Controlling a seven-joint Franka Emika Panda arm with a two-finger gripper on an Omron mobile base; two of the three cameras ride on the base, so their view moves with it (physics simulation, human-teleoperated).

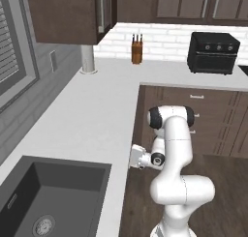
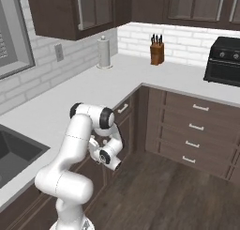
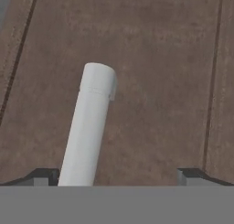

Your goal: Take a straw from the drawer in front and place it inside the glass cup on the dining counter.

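My gripper (image 3: 117,176) is open, its two dark fingertips (image 3: 43,176) spread wide close against the dark brown front of the drawer (image 3: 151,81). A white bar handle (image 3: 89,122) juts from that panel and runs down between the fingers, nearer the left one, and nothing grips it. In the base views my arm (image 1: 174,149) is folded low, with the hand tucked against the cabinet fronts under the worktop edge (image 2: 117,102). No drawer stands pulled out. The straw, the glass cup and the dining counter are out of view.
A dark sink (image 1: 53,192) is set in the white worktop at the near left. At the back stand a knife block (image 1: 137,50), a black toaster oven (image 1: 213,52) and a paper towel roll (image 2: 104,52). A drawer stack (image 2: 197,130) faces the wooden floor (image 2: 164,191).
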